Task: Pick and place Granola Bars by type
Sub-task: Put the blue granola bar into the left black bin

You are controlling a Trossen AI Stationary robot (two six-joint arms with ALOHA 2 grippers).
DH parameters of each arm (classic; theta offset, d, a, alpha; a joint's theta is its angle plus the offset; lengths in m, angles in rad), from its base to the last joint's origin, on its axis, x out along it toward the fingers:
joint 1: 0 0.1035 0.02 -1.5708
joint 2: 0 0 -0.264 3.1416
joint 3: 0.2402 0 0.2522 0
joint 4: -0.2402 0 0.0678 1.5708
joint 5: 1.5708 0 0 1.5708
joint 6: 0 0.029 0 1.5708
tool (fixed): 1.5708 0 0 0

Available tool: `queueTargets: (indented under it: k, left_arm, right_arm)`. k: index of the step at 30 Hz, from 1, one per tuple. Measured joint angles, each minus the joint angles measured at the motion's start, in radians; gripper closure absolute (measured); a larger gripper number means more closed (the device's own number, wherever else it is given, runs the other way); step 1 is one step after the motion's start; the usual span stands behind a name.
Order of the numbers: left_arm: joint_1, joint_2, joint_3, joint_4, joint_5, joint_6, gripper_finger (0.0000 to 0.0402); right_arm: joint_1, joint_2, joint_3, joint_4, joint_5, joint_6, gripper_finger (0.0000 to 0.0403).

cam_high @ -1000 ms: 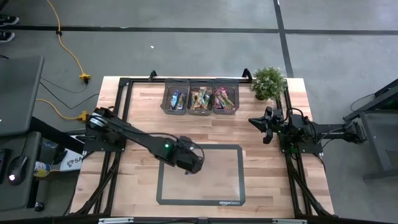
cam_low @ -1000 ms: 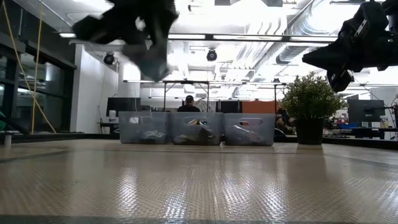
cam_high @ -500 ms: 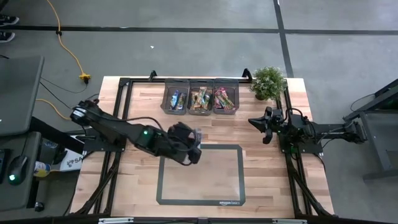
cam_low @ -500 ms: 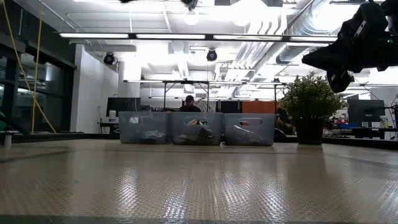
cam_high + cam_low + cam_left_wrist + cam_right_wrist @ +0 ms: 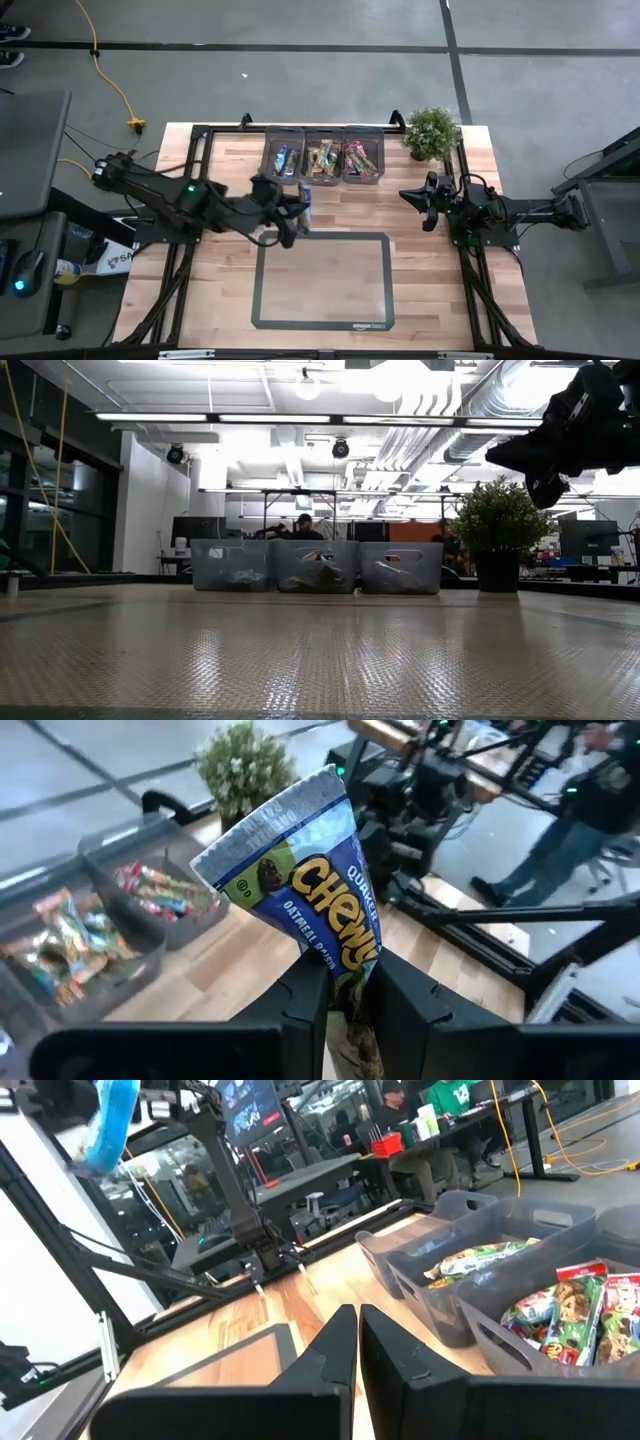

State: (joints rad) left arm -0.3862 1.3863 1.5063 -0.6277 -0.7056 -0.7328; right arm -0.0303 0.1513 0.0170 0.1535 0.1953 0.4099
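My left gripper (image 5: 297, 208) hangs above the table just near the three dark grey bins (image 5: 322, 156) and is shut on a blue granola bar (image 5: 300, 885), also seen as a blue bar (image 5: 305, 194) from above. The bins hold sorted bars: blue ones (image 5: 284, 158), green and orange ones (image 5: 321, 158), and red ones (image 5: 361, 158). My right gripper (image 5: 356, 1342) waits shut at the table's right side (image 5: 425, 203), touching nothing. The left gripper is outside the low view. My left gripper pinches the blue bar's lower end (image 5: 347, 982) between its two fingers (image 5: 302, 1005). The fingers reach from the table's left, nearly level. The bar sticks out beyond the fingertips, tilted, its crimped far end (image 5: 270, 815) free, lifted clear of the table.
A potted plant (image 5: 432, 131) stands at the far right corner beside the bins. A dark taped rectangle (image 5: 322, 280) marks the table's near middle. A black frame (image 5: 200, 140) runs along the table's edges. People sit in the room behind (image 5: 304, 526).
My left gripper has risen from over the taped rectangle and gone toward the far edge and the bins, carrying the blue bar. It has tipped from pointing down to nearly level and rolled. It has left the low view at the top.
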Motion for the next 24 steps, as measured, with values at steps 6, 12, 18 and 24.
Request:
queueTargets:
  k: [6,12,18,24]
  left_arm:
    - [0.0,-0.08,0.0,-0.023,0.008,0.119,0.0342]
    - [0.0,-0.181,0.0,-0.074,-0.035,0.219,0.0342]
    - [0.0,-0.283,0.0,-0.079,-0.044,0.327,0.0342]
    - [0.0,-0.357,0.0,-0.079,-0.033,0.429,0.0342]
  right_arm:
    - [0.0,0.0,0.0,0.0,0.0,0.0,0.0402]
    - [0.0,0.0,0.0,0.0,0.0,0.0,0.0402]
    - [0.0,0.0,0.0,0.0,0.0,0.0,0.0402]
    - [0.0,0.0,0.0,0.0,0.0,0.0,0.0402]
